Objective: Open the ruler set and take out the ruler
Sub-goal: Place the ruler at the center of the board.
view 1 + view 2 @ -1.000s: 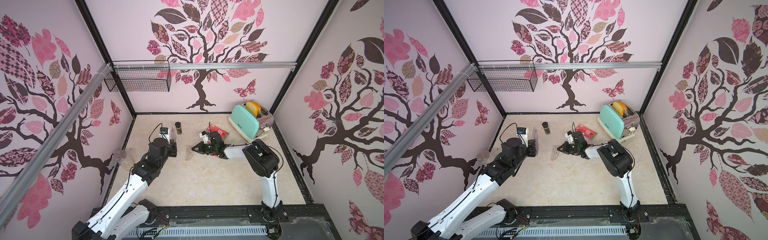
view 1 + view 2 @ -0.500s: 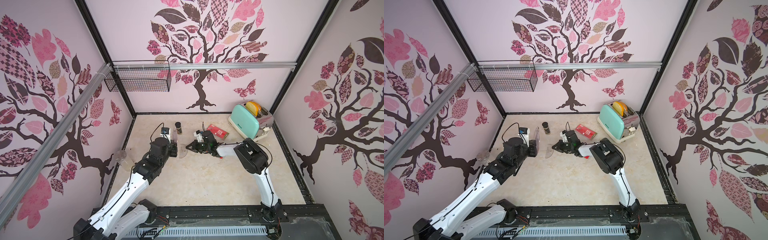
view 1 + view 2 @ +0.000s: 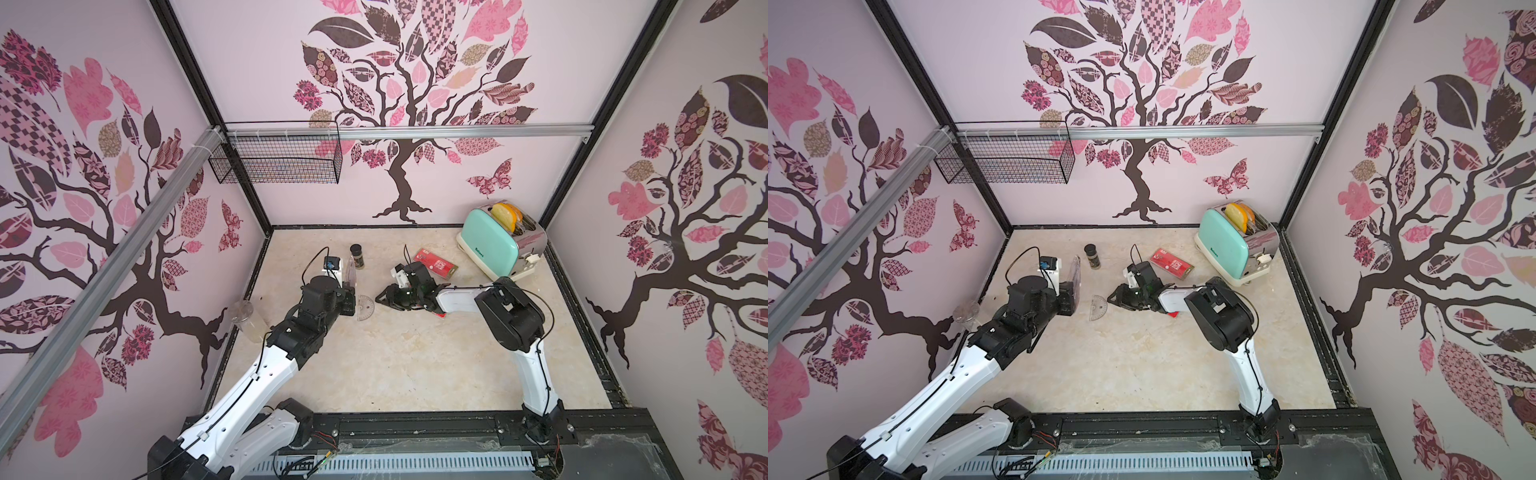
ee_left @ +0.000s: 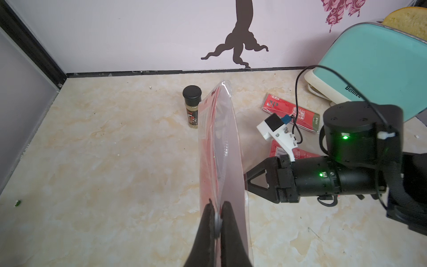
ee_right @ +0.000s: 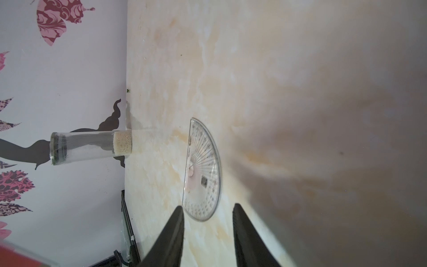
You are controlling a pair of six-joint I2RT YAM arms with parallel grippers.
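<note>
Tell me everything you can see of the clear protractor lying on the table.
The protractor is a half-disc of clear plastic, printed with fine degree lines fanning from a small centre mark, with a dark label beside it. It lies flat on the pale marbled table, whole as far as shows. The right gripper stands open at one rounded end, gripping nothing; whether it touches the plastic cannot be told.

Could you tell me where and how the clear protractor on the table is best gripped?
Probably from above: the protractor lies flat on the table, so only its thin edges offer hold. Set the right gripper's fingers across it, one on the straight edge, one on the arc.
</note>
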